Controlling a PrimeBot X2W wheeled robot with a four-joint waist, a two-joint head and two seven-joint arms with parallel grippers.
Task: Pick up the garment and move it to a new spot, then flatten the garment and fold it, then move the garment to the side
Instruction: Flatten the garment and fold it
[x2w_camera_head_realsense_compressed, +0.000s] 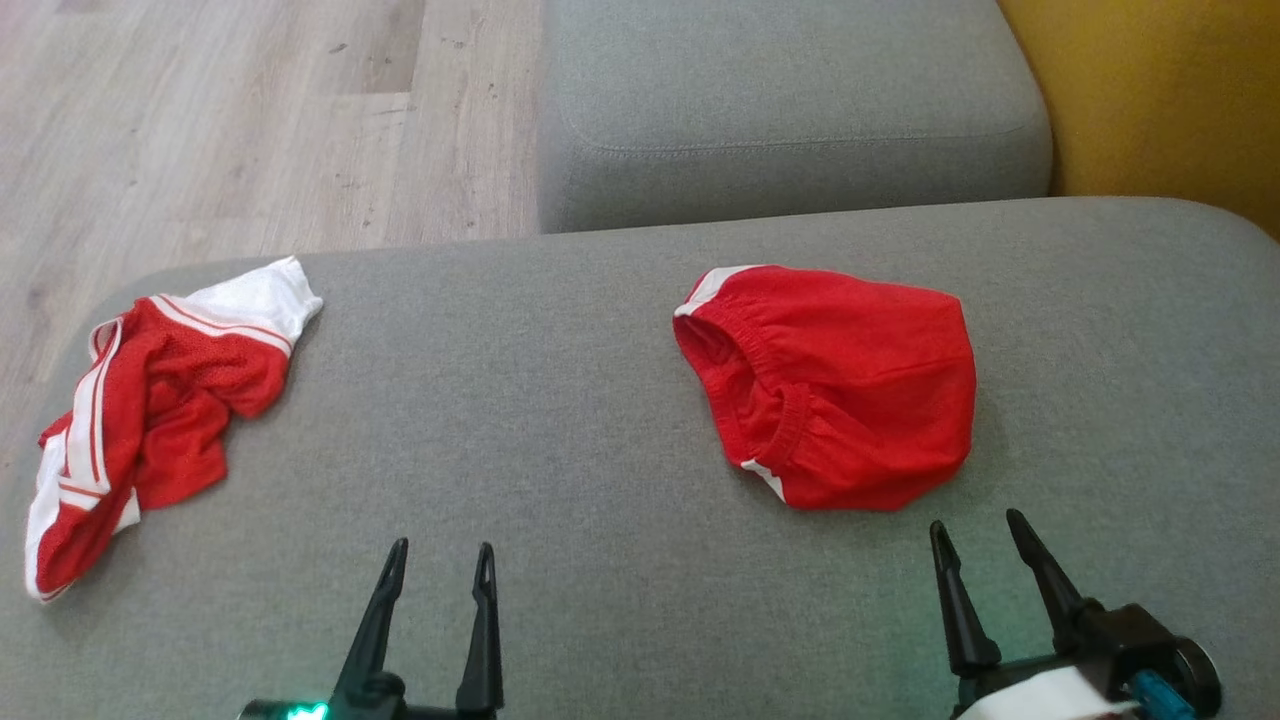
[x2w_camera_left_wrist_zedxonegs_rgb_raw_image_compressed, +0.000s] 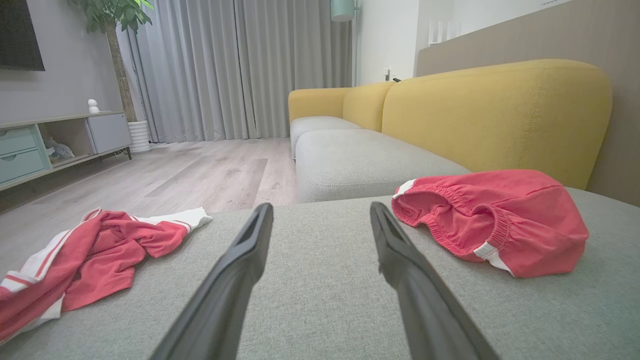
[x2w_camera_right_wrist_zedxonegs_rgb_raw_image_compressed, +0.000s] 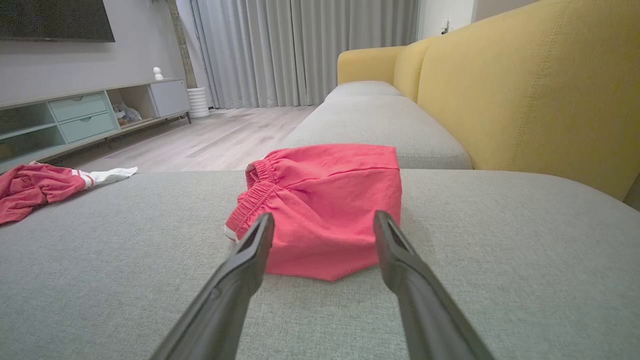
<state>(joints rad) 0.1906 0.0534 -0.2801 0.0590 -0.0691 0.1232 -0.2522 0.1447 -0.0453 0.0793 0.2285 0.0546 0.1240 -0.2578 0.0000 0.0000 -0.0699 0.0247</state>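
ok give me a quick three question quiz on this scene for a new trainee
1. Fill in: the red shorts and the red and white garment both lie on the grey sofa ____.
2. Which lies straight ahead of the right gripper? A the red shorts, B the red and white garment.
3. True or false: the left gripper is open and touches neither garment.

Key: 1 seat; 2 A; 3 true.
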